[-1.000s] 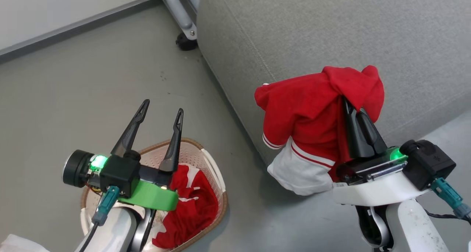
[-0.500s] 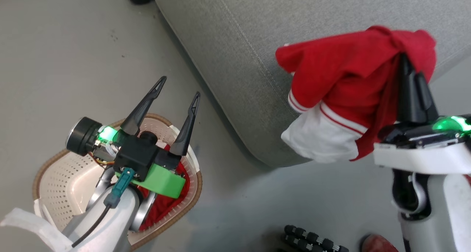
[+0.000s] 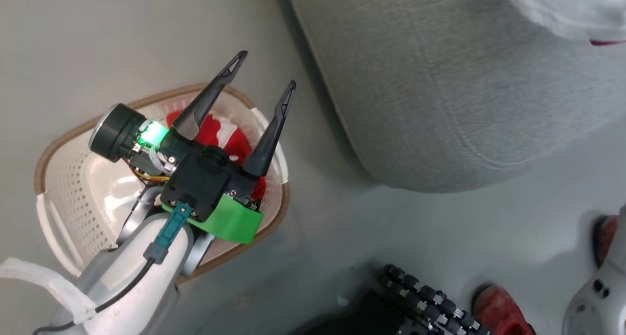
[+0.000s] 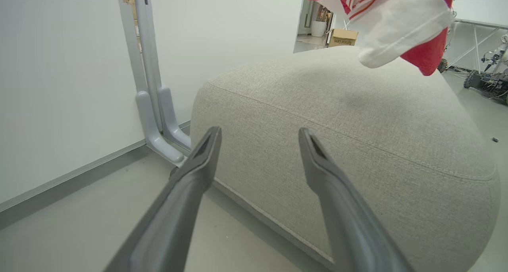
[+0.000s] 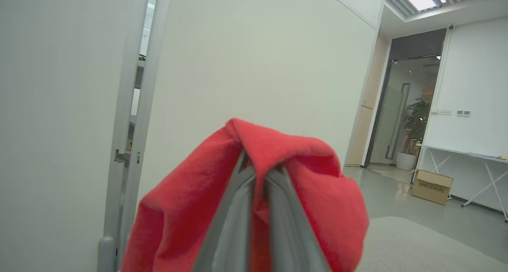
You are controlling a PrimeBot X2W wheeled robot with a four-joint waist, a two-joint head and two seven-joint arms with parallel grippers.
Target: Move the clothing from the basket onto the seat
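Over the small oval cream perforated plastic basket (image 3: 63,198) with its brown rim, the left gripper (image 3: 267,68) hovers with its fingers spread and empty. Red-and-white clothing (image 3: 234,142) lies inside. Up above the large grey woven seat (image 4: 357,117), the right gripper (image 5: 260,164) pinches a bright red, white-cuffed garment (image 5: 317,176).

From my right wrist I can read one thing: dark print on the side of a brown cardboard box (image 5: 431,188) standing on the floor, upside down in that view, which looks like "Optical Lens". From my left wrist, a cardboard box (image 4: 343,37) carries print too small to make out.
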